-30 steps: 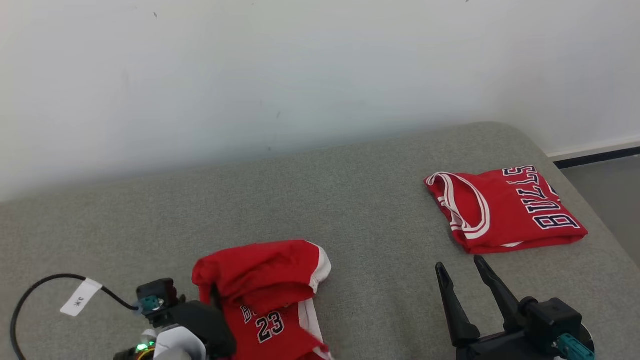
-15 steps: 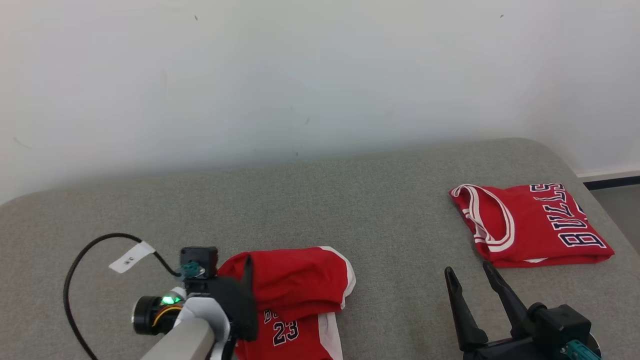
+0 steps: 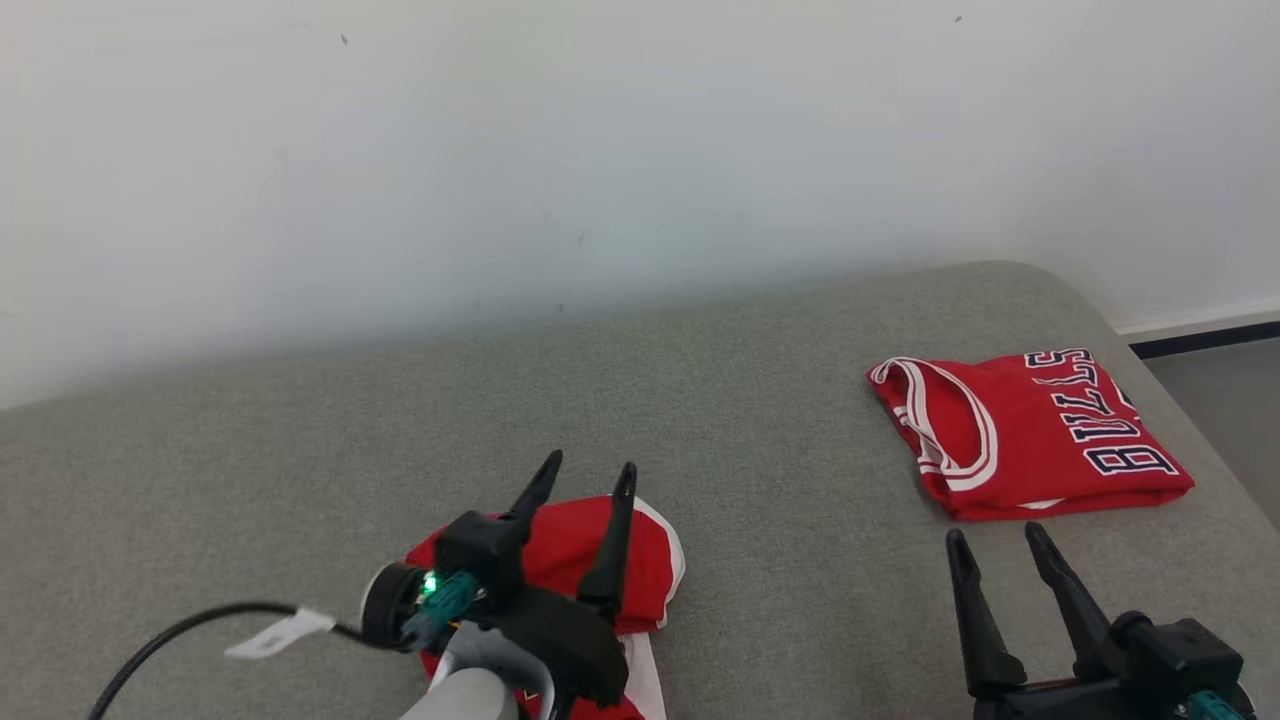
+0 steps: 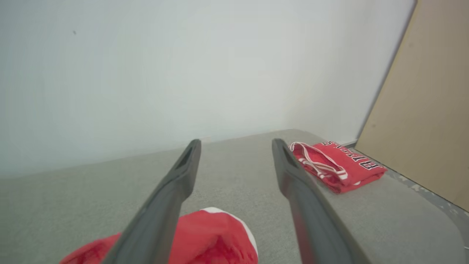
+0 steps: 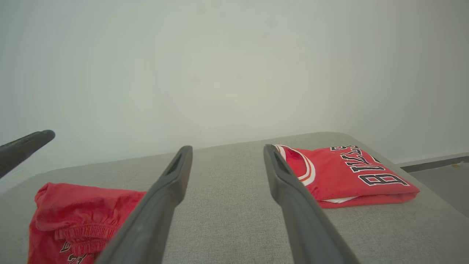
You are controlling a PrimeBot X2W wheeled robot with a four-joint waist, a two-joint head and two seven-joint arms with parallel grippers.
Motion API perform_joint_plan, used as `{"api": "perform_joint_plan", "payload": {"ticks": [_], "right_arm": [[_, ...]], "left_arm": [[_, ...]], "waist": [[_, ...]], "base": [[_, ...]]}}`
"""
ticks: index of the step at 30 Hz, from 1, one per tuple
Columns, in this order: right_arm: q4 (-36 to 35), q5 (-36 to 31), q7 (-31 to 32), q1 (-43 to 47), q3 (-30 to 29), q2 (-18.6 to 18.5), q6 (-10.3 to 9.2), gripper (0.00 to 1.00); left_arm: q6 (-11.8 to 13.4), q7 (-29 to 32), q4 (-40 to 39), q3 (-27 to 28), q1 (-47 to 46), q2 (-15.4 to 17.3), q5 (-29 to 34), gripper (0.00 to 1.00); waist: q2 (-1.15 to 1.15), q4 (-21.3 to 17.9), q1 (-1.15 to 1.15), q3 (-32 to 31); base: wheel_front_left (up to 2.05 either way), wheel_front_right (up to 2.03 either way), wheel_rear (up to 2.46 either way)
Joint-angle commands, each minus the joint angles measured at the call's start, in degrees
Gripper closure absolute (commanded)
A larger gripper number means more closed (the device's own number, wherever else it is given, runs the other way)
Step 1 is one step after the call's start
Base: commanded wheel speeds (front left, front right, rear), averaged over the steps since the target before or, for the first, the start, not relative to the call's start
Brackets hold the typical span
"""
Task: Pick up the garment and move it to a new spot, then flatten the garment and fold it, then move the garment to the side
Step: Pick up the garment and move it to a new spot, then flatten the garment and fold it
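Crumpled red shorts (image 3: pixel 645 570) with white trim lie on the grey cushioned surface (image 3: pixel 760 420) at the lower left. They are also seen in the left wrist view (image 4: pixel 216 238) and the right wrist view (image 5: pixel 73 209). My left gripper (image 3: pixel 590 465) stands open just above the shorts, fingers pointing away, nothing between them (image 4: pixel 236 141). My right gripper (image 3: pixel 992 533) is open and empty at the lower right (image 5: pixel 228 147), apart from both garments.
A folded red "BULLS" jersey (image 3: pixel 1030 435) lies at the right end of the surface, near its rounded edge. A white wall runs behind. Floor (image 3: pixel 1230 380) lies off the right edge. A black cable with a white tag (image 3: pixel 270 635) trails from my left wrist.
My left gripper was low at the shorts' left edge and has swung up and right, now open over them. The shorts look much the same. The head camera shifted.
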Motion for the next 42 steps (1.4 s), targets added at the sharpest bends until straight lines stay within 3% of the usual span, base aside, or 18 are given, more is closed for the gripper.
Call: {"api": "perform_joint_plan", "payload": {"ticks": [1, 5, 9, 14, 20, 28, 42], "right_arm": [[0.1, -0.1, -0.5, 0.5, -0.5, 0.1, -0.12, 0.0], [0.9, -0.5, -1.7, 1.0, -2.8, 0.0, -0.12, 0.0], [1.9, -0.6, -2.7, 1.2, -4.6, 0.0, -0.12, 0.0], [3.6, 0.7, -4.1, 0.7, -5.0, 0.0, -0.12, 0.0], [6.3, -1.2, -4.9, 0.7, -3.4, -0.3, -0.12, 0.0], [7.9, -3.3, -4.9, 0.5, -4.8, -0.4, -0.12, 0.0], [8.9, -4.0, -4.9, 0.5, -4.7, 0.0, -0.12, 0.0]], "left_arm": [[0.4, -0.3, -2.6, 1.5, 2.2, 1.0, 1.8, 0.0], [1.0, -0.3, -13.5, 9.7, 11.7, 3.1, 6.8, 0.0], [-0.9, -0.3, -20.3, 17.2, 20.6, 3.7, 10.5, 0.0], [-4.7, -0.3, -23.4, 24.8, 28.2, 3.7, 14.6, 0.0], [-8.8, -0.3, -23.8, 32.2, 33.4, 0.6, 18.0, 0.0], [-14.5, -0.3, -20.8, 36.4, 37.1, -0.6, 21.4, 0.0], [-17.2, -0.3, -18.7, 38.8, 36.7, -2.2, 24.8, 0.0]], "waist": [[0.0, 0.4, 0.0, -0.1], [0.0, 1.7, 0.0, -0.6], [0.0, 3.1, 0.0, -1.2], [0.0, 4.8, 0.0, -1.8], [0.0, 7.2, 0.0, -2.6], [0.0, 8.4, 0.0, -3.2], [0.0, 8.3, 0.0, -3.1]], "base": [[0.0, 0.0, 0.0], [0.0, 0.0, 0.0], [0.0, 0.0, 0.0], [0.0, 0.0, 0.0], [0.0, 0.0, 0.0], [0.0, 0.0, 0.0], [0.0, 0.0, 0.0]]}}
